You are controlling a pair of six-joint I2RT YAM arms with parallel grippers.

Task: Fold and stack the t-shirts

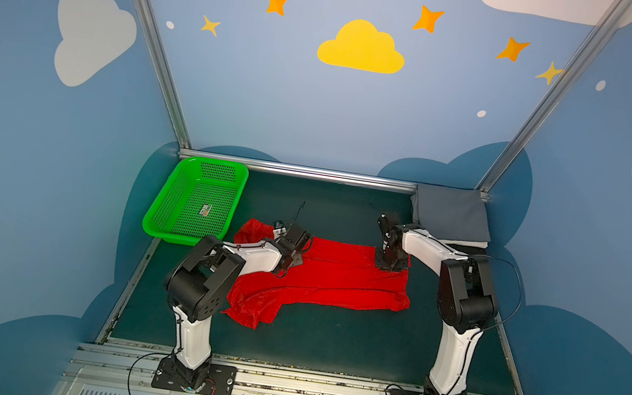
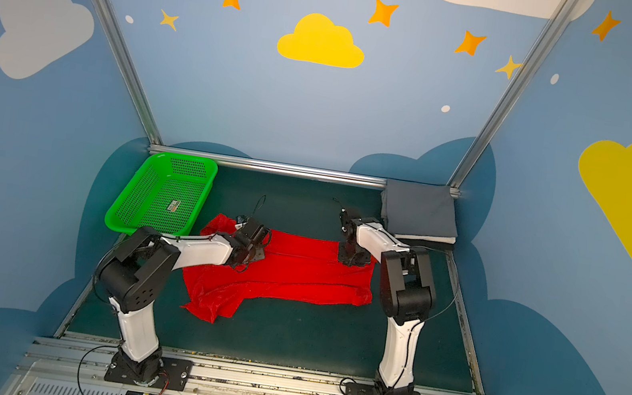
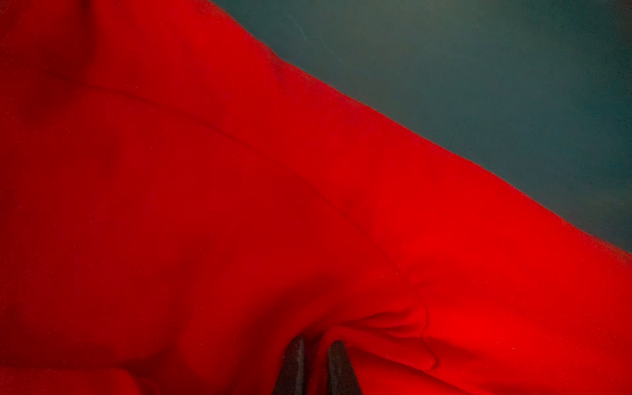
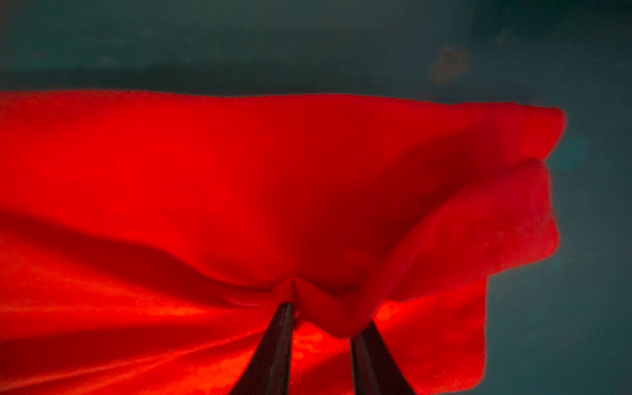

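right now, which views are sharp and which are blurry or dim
Both top views: sharp, evenly lit, wide-angle; the red shirt so saturated its folds nearly vanish. Left wrist view: dim, cloth soft, fingertips out of focus. Right wrist view: dim and grainy, shirt edge fuzzy against the table, fingers mere silhouettes.

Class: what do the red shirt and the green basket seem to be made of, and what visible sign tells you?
The red shirt: soft matte cloth, weave unclear; it wrinkles and bunches. The green basket: apparently moulded plastic, faintly glossy; stiff walls with regular perforations.
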